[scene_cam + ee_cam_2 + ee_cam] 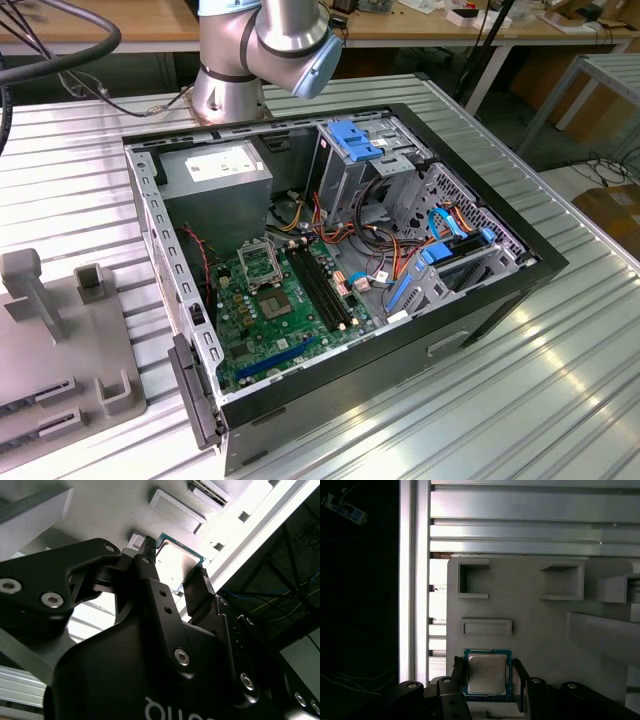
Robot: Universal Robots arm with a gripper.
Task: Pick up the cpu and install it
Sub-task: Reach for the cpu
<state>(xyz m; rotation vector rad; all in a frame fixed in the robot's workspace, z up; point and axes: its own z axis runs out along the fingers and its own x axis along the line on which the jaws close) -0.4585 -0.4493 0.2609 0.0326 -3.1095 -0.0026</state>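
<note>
The cpu (487, 674) is a thin square chip with a silvery top and a greenish rim. It sits between my gripper's (488, 676) two black fingers (459, 672), which press against its opposite edges. In the second wrist view the cpu (176, 566) is held in the gripper (175, 571) over a light grey fixture plate (115, 515). In the exterior view the green motherboard (290, 300) lies inside the open computer case (500, 290), with its square metal socket frame (258, 262) near the power supply.
The grey fixture plate (530, 615) has rectangular pockets and raised blocks and rests on a ribbed metal table (530, 525). In the exterior view a grey fixture (60, 340) is at the left. The arm's base (235, 70) stands behind the case. Cables and drive cages (400, 200) crowd the case's right side.
</note>
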